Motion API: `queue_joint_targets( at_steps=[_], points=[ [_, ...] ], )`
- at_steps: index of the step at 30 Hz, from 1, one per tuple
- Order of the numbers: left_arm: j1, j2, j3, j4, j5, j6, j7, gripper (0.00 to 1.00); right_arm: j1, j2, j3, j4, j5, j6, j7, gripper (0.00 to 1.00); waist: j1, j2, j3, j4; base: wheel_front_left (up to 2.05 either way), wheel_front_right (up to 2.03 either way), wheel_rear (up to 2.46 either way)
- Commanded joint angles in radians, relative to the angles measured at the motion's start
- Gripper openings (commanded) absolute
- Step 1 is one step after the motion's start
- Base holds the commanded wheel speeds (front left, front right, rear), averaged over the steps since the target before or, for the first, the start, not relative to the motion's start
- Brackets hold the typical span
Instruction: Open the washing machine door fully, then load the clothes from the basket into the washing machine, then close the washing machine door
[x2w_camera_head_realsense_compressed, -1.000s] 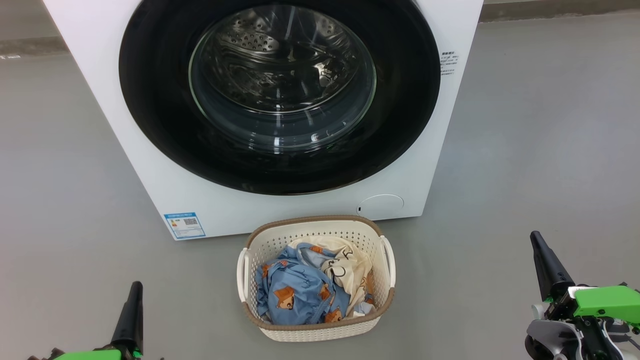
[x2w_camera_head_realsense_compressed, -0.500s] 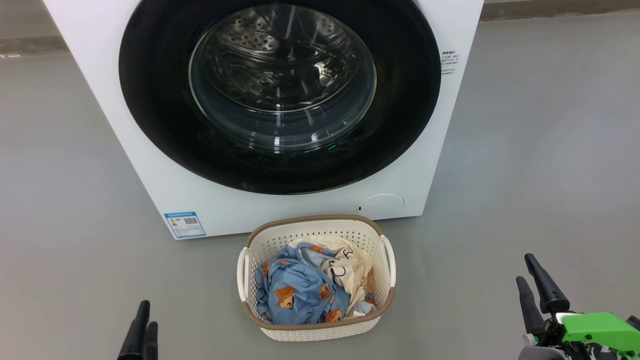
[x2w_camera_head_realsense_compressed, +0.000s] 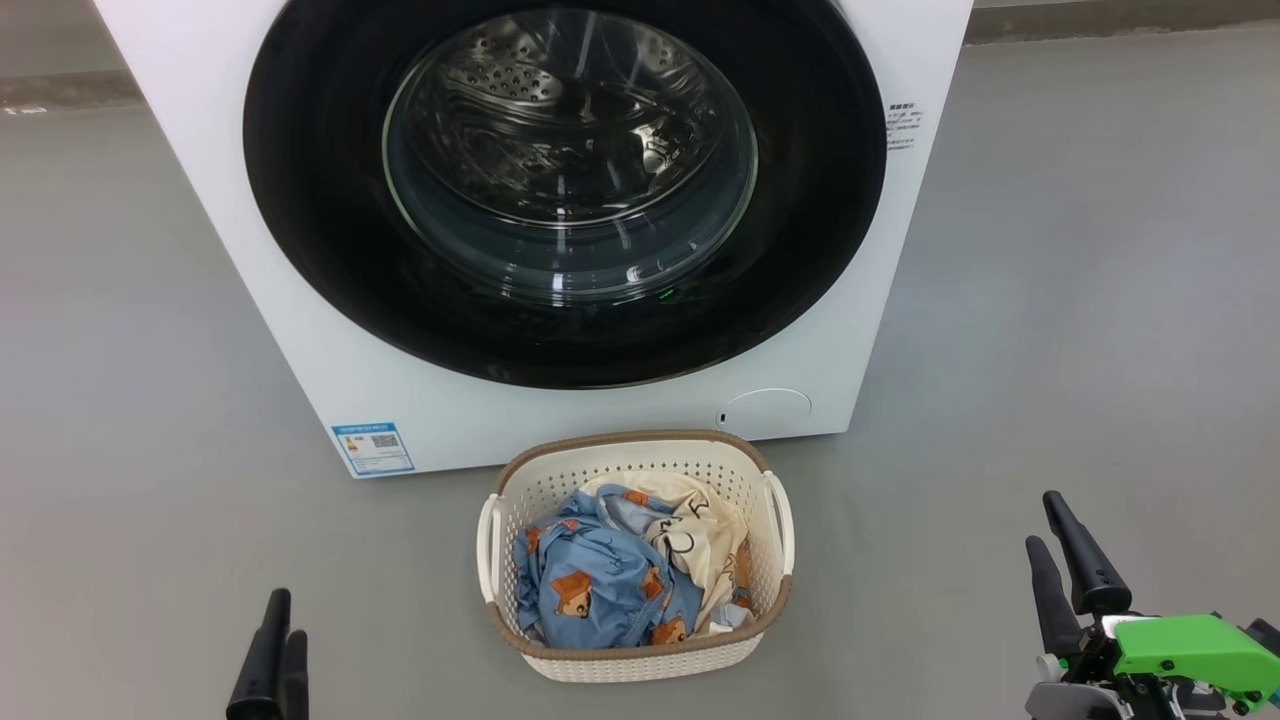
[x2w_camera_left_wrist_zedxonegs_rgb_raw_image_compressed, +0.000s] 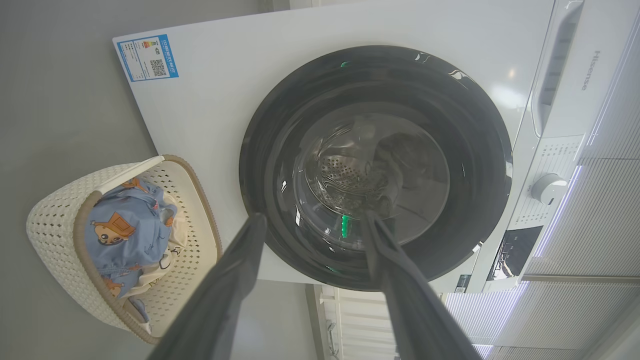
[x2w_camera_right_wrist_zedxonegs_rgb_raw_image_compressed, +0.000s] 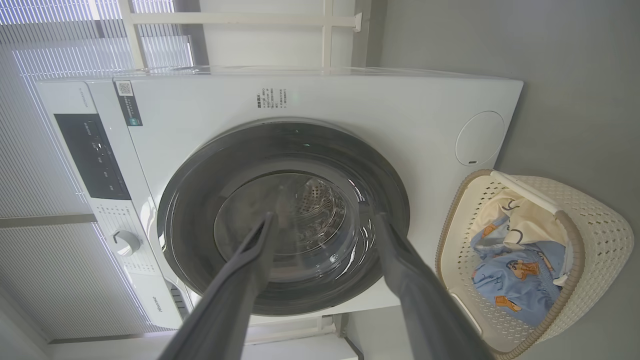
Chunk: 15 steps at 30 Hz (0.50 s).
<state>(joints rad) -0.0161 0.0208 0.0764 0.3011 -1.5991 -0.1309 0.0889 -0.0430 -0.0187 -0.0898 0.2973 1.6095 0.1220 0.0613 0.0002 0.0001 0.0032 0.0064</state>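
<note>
I'm on the door-opening step — left and right jaws both spread, empty, the shut washing machine door (x2w_camera_head_realsense_compressed: 565, 190) dead ahead of them, basket (x2w_camera_head_realsense_compressed: 640, 655) of clothes (x2w_camera_head_realsense_compressed: 600, 585) between — so next I must hook the door's rim.

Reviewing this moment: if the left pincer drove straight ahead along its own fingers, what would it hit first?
Most likely the closed washing machine door. The open left pincer aims at the door's glass centre with nothing in between, though how far off the door is cannot be judged.
</note>
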Motion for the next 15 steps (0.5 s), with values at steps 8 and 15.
queue_joint_targets(
  at_steps=[8,15],
  points=[
    [-0.031,0.027,-0.005,-0.064,0.034,0.0,-0.026,1.0,-0.045,-0.013,0.033,-0.061,-0.041,0.002,-0.031,1.0,-0.0002,-0.0001,0.001,0.002,0.0,0.0,0.0],
    [-0.033,0.051,-0.033,-0.086,0.062,0.0,-0.061,1.0,-0.051,-0.015,0.054,-0.085,-0.09,0.003,-0.052,1.0,-0.0002,-0.0001,0.0,0.004,0.0,0.0,0.0]
  ],
)
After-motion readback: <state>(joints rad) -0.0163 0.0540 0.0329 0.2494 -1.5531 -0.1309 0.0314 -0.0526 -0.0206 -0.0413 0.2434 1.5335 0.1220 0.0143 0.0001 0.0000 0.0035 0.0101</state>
